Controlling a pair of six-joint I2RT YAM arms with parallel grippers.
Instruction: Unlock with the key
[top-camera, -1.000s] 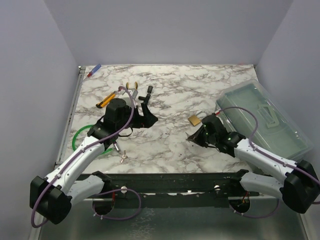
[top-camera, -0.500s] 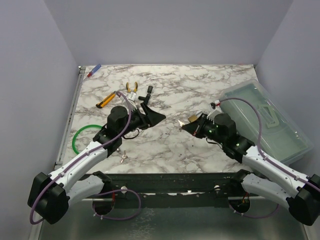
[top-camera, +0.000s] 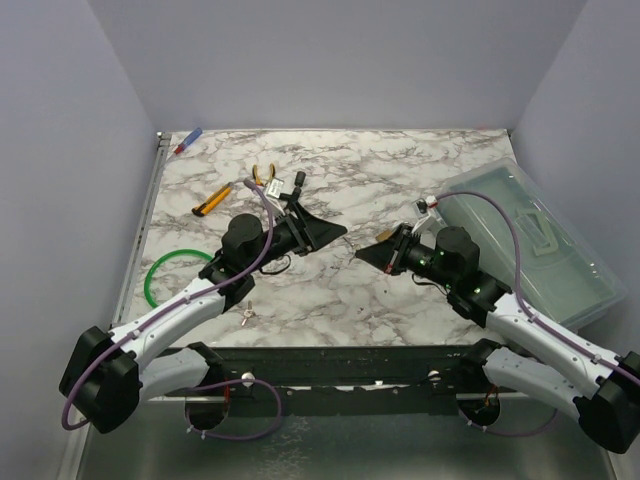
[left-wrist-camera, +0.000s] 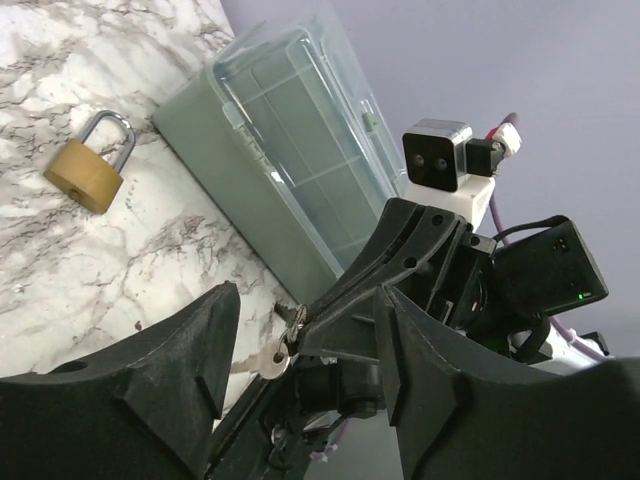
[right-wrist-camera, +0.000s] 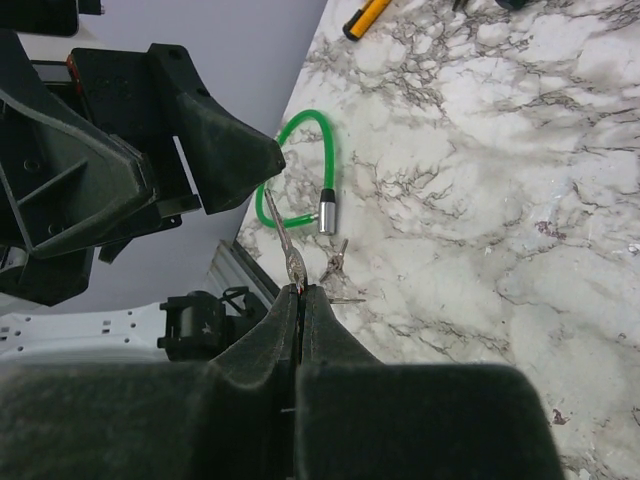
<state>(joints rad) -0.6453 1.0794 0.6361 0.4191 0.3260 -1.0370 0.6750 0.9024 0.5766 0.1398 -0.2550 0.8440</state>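
Fingers (right-wrist-camera: 335, 335), right gripper (right-wrist-camera: 301, 292): clamped on key (right-wrist-camera: 283, 243), mid-frame. Fingers (left-wrist-camera: 195, 345), left gripper (left-wrist-camera: 305, 300): apart, empty, flanking key. Padlock (left-wrist-camera: 88, 165): upper left, on table, shackle closed. Step: probably key handover. Next: closing left squarely on key.

top view: padlock (left-wrist-camera: 88, 170) partly hidden behind right arm (top-camera: 505, 305) | left wrist view: key (left-wrist-camera: 268, 362) partly covered by right pincer (left-wrist-camera: 305, 326)
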